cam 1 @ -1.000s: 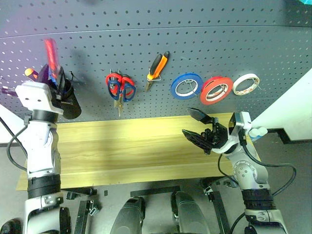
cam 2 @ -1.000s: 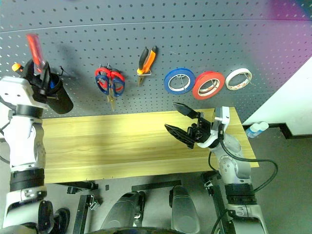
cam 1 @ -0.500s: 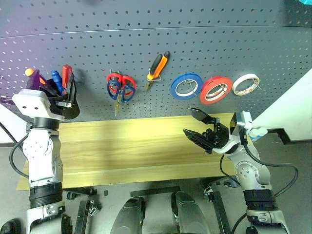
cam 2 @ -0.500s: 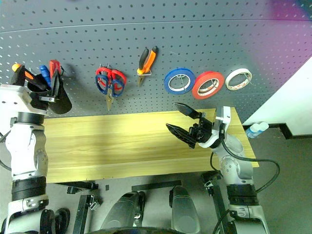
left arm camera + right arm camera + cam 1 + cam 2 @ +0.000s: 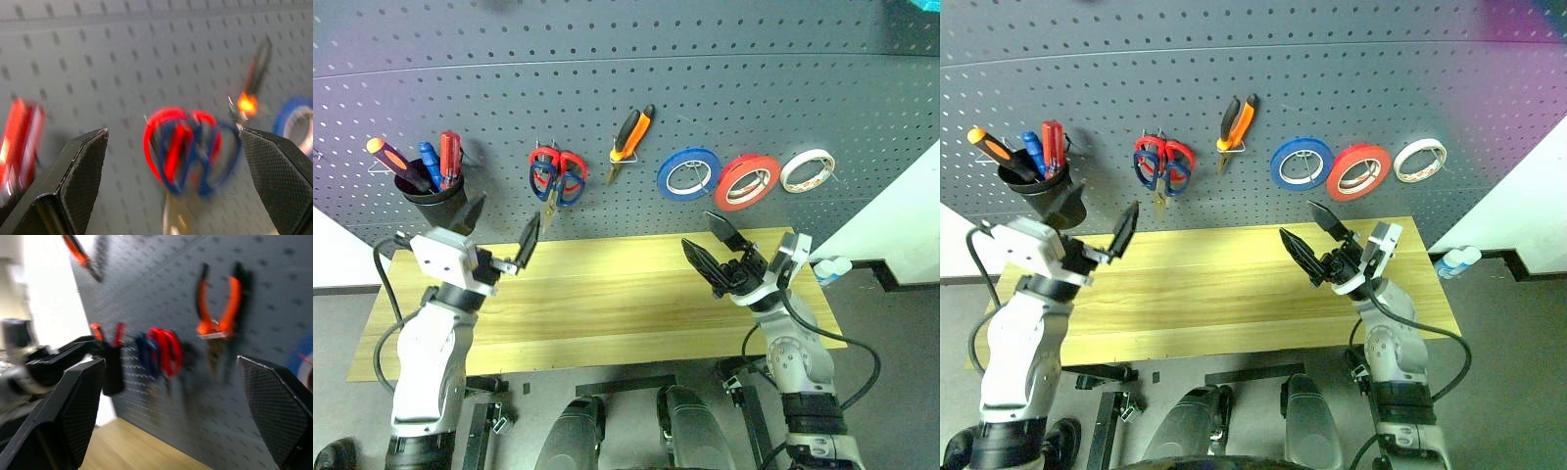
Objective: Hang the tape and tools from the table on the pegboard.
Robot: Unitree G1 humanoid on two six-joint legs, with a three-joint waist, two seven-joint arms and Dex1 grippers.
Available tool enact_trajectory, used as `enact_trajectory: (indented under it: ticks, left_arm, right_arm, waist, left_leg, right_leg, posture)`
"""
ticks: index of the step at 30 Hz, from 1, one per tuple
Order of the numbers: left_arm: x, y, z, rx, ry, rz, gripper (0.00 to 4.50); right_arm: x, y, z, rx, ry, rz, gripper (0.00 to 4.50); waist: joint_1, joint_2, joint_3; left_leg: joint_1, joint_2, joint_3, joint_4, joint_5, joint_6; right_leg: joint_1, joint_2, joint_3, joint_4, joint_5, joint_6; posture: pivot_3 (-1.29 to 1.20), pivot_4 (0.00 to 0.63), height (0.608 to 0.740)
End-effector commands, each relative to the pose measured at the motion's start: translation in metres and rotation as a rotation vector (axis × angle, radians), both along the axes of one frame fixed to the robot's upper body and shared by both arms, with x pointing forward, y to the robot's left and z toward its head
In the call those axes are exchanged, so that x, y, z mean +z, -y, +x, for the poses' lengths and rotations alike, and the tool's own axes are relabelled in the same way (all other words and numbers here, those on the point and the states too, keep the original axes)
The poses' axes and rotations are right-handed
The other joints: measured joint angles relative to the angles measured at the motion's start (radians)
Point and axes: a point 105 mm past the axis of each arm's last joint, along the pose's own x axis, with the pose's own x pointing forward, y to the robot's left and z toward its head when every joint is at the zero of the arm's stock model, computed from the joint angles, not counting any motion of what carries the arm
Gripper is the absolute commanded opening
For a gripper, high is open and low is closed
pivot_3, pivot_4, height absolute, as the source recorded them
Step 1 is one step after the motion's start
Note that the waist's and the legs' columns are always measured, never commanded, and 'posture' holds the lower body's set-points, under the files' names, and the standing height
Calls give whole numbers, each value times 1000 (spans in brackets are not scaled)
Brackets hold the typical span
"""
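Observation:
On the dark pegboard (image 5: 724,88) a black cup (image 5: 433,201) holds the red-handled screwdriver (image 5: 450,157). To its right the blue-handled scissors (image 5: 570,186) hang on one hook with a red-handled pair (image 5: 168,147). Further right are the orange-and-black pliers (image 5: 631,132) and the red tape roll (image 5: 747,181). My left gripper (image 5: 501,233) is open and holds nothing. It is over the left part of the wooden table (image 5: 607,289), below and to the right of the cup. Over the table's right part, my right gripper (image 5: 710,247) is open with nothing between its fingers.
An orange-black screwdriver (image 5: 386,157) and a blue one (image 5: 429,162) share the cup. A blue tape roll (image 5: 688,172) and a white one (image 5: 807,168) flank the red roll. Two small bottles stand on the floor past the table's right end.
My left gripper let the red-handled screwdriver down into the cup, opened, then drew down and to the right over the table. My right gripper sank slightly and turned.

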Motion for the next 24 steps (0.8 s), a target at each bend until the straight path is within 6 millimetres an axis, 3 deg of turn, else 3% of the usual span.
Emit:
enact_trajectory:
  ticks: [1,6,11,15,18,24]
  left_arm:
    - [-19,0,-12,-10,-39,20,4487]
    - [-71,-14,-26,57,-189,-23,4487]
    - [-109,-22,-35,95,-323,-101,4487]
    - [-129,-26,-38,118,-400,-149,4487]
    - [-135,-27,-38,121,-410,-147,4487]
    - [-150,-43,-39,221,-449,-174,4487]
  right_arm:
    - [-9,9,-4,-120,-1,-12,4500]
    - [-43,30,-14,-312,-93,-73,4500]
    - [-76,46,-30,-458,-199,-136,4500]
    - [-93,50,-36,-543,-267,-200,4500]
    - [-106,57,-36,-660,-347,-265,4500]
    - [-123,67,-46,-737,-442,-339,4500]
  waist:
    - [0,1,-3]
    - [1,3,-8]
    - [2,3,-12]
    - [2,3,-13]
    - [1,3,-13]
    - [6,4,-20]
  left_leg:
    - [0,0,0,0,0,0]
    - [9,0,1,-2,0,0]
    - [13,1,1,-2,-1,1]
    - [13,1,1,-2,-1,1]
    - [14,1,1,-2,-1,1]
    - [13,1,0,-2,-1,1]
  right_leg:
    - [0,0,0,0,0,0]
    - [9,0,0,-1,-1,0]
    - [14,1,0,-3,-1,0]
    - [14,0,0,-3,-1,0]
    - [14,0,0,-3,-2,0]
    - [14,0,1,-3,-3,0]
  posture:
    - [-65,153,740]
    - [-60,145,740]
    - [-57,149,740]
    - [-62,152,740]
    - [-60,152,740]
    - [-63,150,740]
